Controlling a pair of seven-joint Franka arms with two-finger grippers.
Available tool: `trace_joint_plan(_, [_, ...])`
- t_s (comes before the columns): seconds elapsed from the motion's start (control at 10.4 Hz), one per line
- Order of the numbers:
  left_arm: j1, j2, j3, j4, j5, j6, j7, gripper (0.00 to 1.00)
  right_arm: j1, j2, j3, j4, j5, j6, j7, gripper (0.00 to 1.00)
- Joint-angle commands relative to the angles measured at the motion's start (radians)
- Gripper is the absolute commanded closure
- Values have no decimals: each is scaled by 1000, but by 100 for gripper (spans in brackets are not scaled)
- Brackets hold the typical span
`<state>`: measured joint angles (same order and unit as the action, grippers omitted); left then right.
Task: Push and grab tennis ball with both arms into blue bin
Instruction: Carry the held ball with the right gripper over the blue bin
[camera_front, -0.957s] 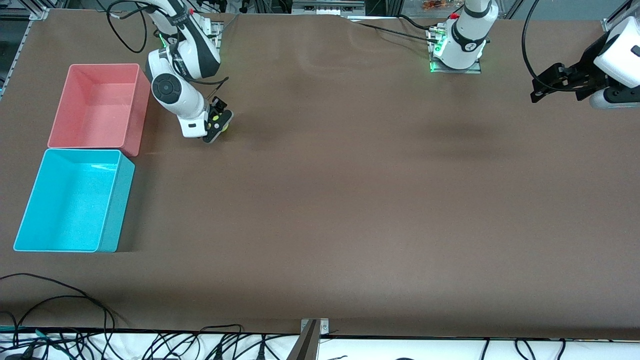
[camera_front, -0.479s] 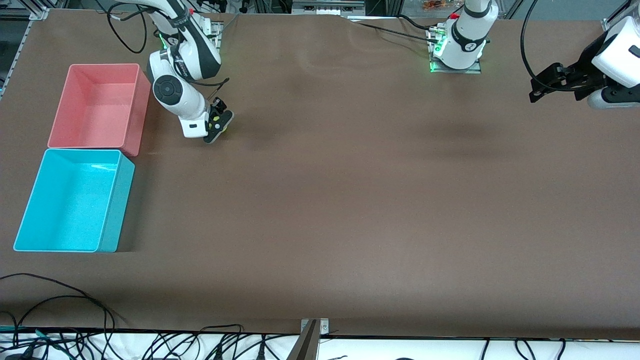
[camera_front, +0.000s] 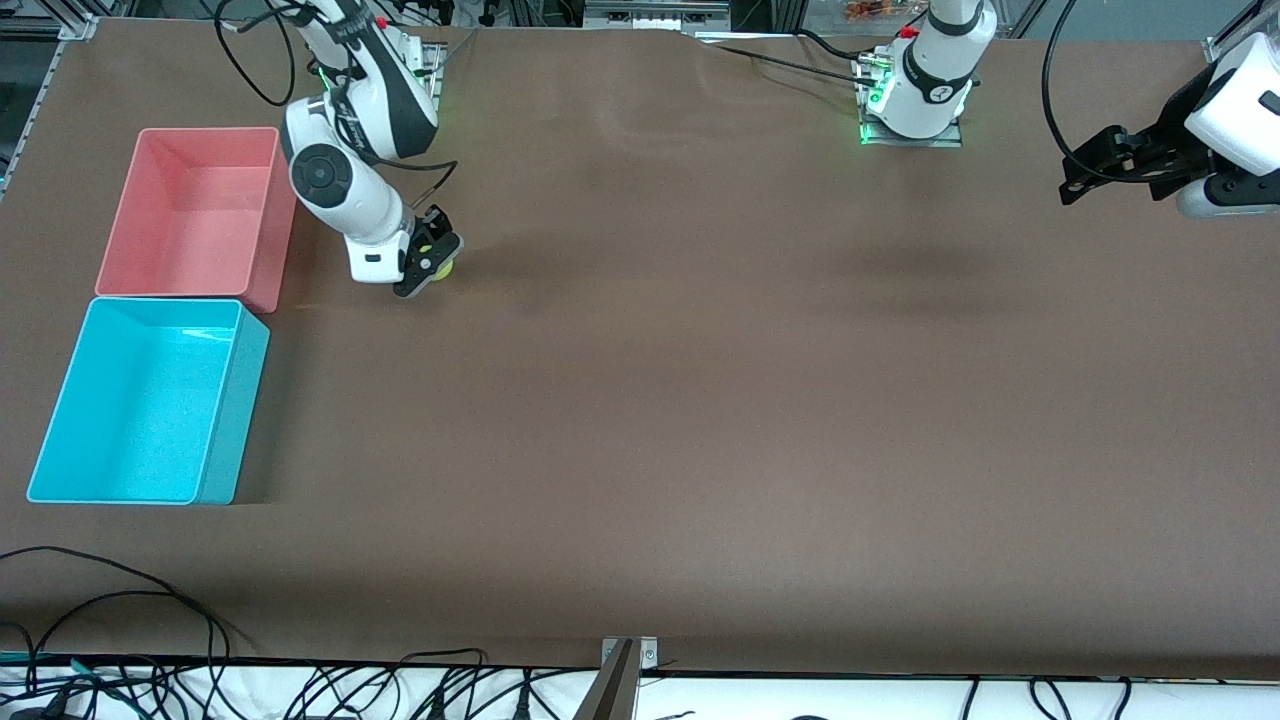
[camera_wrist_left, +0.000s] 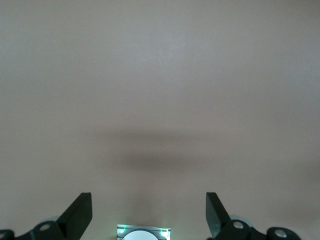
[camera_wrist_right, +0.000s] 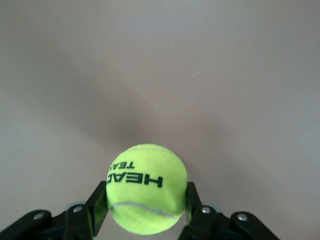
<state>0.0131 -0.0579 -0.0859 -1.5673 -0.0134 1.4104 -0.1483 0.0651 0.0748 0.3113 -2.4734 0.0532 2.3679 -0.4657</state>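
Observation:
My right gripper (camera_front: 428, 262) is shut on the yellow-green tennis ball (camera_front: 441, 266), a little above the brown table beside the pink-red bin. In the right wrist view the ball (camera_wrist_right: 146, 189) with black lettering sits clamped between both fingers (camera_wrist_right: 98, 207). The cyan-blue bin (camera_front: 215, 425) stands at the right arm's end of the table, nearer to the front camera than the gripper. My left gripper (camera_front: 1085, 170) is open and empty, held in the air at the left arm's end of the table; its wrist view shows its fingertips (camera_wrist_left: 80, 212) wide apart over bare table.
A pink-red bin (camera_front: 270, 240) stands right beside the blue bin, farther from the front camera. Cables lie along the table's front edge (camera_front: 120, 600). The left arm's base (camera_front: 915, 100) stands on its plate at the table's back.
My right gripper has closed on the ball and risen slightly. The left arm has barely moved.

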Motion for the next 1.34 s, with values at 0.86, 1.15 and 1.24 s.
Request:
trace_joint_plan(0.86, [-5, 3, -24, 21, 26, -21, -32, 0, -119, -79, -421, 389, -132, -274, -465, 52])
trace_joint_plan(1.15, [-8, 3, -26, 23, 26, -21, -77, 0, -122, 0, -555, 390, -213, -118, -563, 52])
trace_joint_plan(1.24, [-5, 3, -49, 23, 26, -21, -77, 0, -123, 46, -589, 390, -207, -49, -621, 52])
